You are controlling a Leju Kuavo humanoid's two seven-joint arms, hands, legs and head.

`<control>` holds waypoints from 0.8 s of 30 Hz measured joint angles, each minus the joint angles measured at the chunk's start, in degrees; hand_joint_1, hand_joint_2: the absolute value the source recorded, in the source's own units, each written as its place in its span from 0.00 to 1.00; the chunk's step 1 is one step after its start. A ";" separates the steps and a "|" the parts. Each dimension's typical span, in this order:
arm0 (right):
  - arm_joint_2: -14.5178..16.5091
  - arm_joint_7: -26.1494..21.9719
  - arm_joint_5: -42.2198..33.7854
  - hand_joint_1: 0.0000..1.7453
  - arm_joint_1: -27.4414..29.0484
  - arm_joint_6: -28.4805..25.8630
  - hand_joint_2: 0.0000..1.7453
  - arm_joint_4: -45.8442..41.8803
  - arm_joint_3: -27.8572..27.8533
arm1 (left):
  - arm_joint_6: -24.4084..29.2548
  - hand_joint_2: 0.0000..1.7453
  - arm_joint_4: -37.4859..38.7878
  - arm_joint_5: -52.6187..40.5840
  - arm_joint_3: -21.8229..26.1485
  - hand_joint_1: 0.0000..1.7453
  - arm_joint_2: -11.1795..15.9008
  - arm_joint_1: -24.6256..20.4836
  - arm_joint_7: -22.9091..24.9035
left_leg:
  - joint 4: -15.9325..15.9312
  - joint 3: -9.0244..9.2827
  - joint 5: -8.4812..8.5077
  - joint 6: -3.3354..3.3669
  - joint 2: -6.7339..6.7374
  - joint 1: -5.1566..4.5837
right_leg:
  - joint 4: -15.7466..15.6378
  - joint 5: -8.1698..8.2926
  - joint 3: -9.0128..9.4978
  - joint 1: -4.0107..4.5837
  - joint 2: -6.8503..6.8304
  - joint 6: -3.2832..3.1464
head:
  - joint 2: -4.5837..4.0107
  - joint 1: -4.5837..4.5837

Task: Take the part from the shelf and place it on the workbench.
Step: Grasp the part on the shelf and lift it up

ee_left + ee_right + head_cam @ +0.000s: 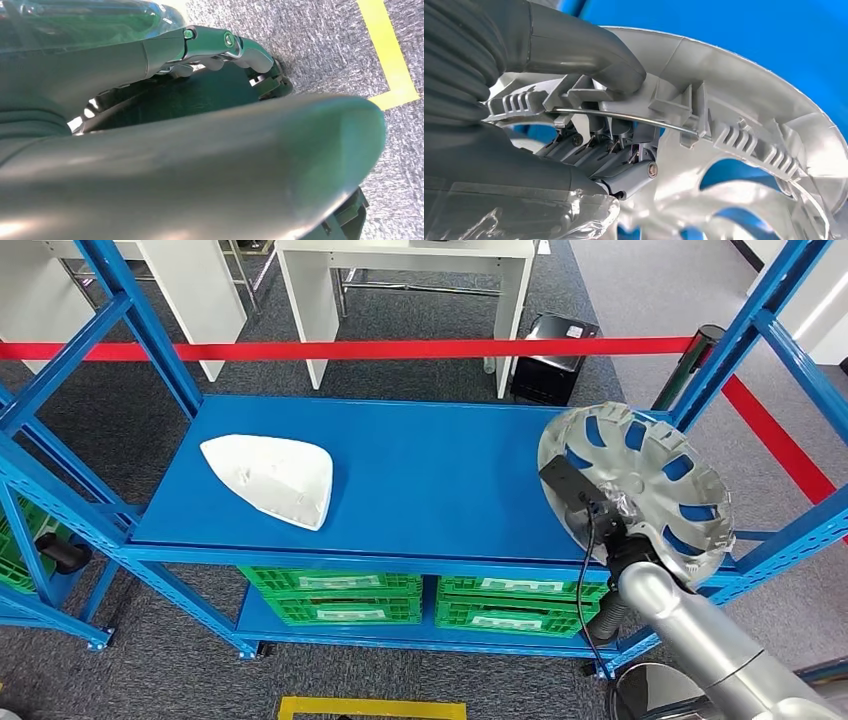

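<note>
A silver slotted wheel cover (pixel 650 475) stands tilted on edge over the right end of the blue shelf deck (pixel 440 470). My right hand (pixel 605 515) grips its near rim. In the right wrist view the thumb (pixel 589 55) presses on the rim's outer side and the darker fingers (pixel 624 172) hook behind the ribbed inner edge of the wheel cover (pixel 744 100). A white shell-shaped part (pixel 272 478) lies flat on the deck's left side, apart from the hand. My left hand (pixel 200 150) hangs over grey carpet, fingers apart, holding nothing.
Blue uprights (pixel 740 340) and slanted braces (pixel 60 370) frame the shelf on both sides. Green crates (pixel 330 595) sit on the level below. Red barrier tape (pixel 350 348), white tables (pixel 400 270) and a black box (pixel 550 360) lie beyond. Yellow floor tape (pixel 370 707) marks the near carpet.
</note>
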 joint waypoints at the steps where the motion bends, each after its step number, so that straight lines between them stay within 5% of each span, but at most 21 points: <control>1: -0.45 -0.10 -0.30 1.00 -0.37 -0.52 1.00 -0.92 -0.20 | 0.00 0.00 0.00 0.14 0.15 0.00 0.01 0.02 -0.14 | 0.00 -0.05 -0.01 0.00 0.02 0.00 | 0.00 0.00 -0.04 0.00 0.03 0.00 | 0.00 0.01; 24: -4.21 -6.48 -4.24 1.00 -4.76 -7.85 1.00 -16.85 -1.66 | 0.26 0.00 0.00 1.60 0.72 0.00 -0.01 0.24 -1.17 | -0.15 -0.27 -0.01 -0.02 0.04 0.00 | 0.01 -0.01 -0.43 -0.01 0.06 -0.01 | 0.00 -0.02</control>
